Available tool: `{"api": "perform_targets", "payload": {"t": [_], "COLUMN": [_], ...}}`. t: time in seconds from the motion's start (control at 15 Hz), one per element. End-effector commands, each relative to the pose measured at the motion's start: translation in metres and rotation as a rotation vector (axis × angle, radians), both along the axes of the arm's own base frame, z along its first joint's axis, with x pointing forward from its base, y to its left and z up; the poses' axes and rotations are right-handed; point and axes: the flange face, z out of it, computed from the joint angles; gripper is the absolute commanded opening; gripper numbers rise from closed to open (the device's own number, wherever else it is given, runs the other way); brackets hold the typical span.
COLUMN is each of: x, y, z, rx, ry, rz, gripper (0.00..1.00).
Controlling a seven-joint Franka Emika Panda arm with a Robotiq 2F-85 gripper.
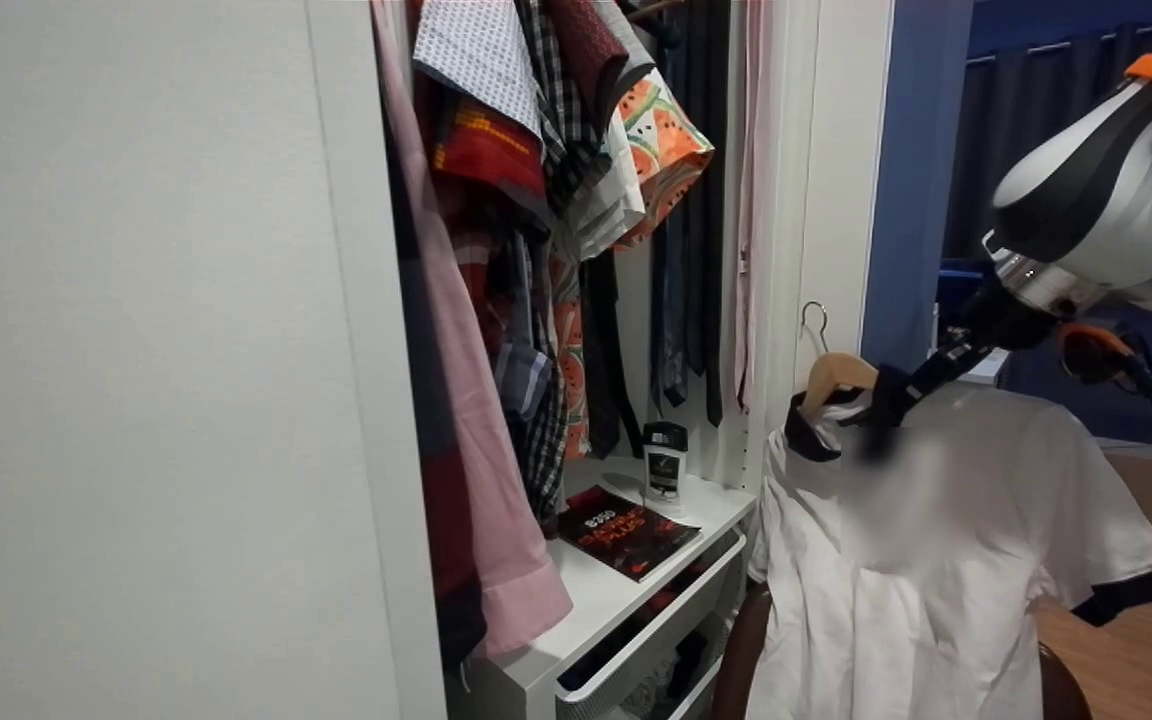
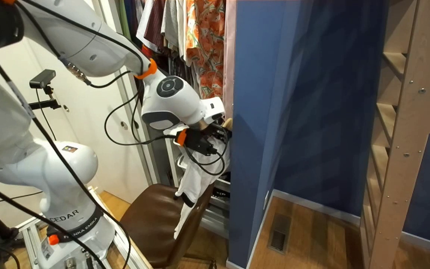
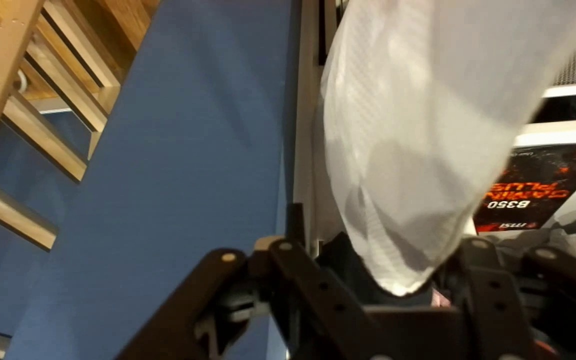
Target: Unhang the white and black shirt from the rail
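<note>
So my claw [image 1: 881,420] is apparently letting go of the shirt [image 1: 921,590], its hanger [image 1: 829,376] is catching no visible rail; unhanging's looking done, maybe only backing away's remaining.

White counter [image 1: 591,587], dark booklet [image 1: 626,530] lying flat near its front edge, white "B350" and red lettering on the cover, white container [image 1: 664,470] with black cap and dark label standing upright just beside the booklet

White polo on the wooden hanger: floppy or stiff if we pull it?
Likely floppy: the white shirt hangs in loose folds. Probably light for its size, as the cloth looks thin. The wooden hanger may swing: its hook looks free in an exterior view.
</note>
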Motion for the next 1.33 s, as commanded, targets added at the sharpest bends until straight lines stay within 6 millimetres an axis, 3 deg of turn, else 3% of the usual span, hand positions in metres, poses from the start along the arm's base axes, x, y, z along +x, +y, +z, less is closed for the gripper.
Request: {"api": "perform_targets", "payload": {"t": [0.0,0.07,0.2,0.67,1.27], "x": [0.009,0.009,0.010,0.013,0.012], "y": [-0.011,-0.012,-0.016,-0.033,-0.039], "z": [0.001,0.000,-0.001,-0.003,0.008], "rx": [-0.033,-0.037,-0.047,-0.099,-0.078], "ry": [0.014,0.016,0.023,0.036,0.024], "rz": [-0.015,-0.019,-0.025,-0.056,-0.060], "gripper": [0.88,0.97,1.00,1.00,1.00]}}
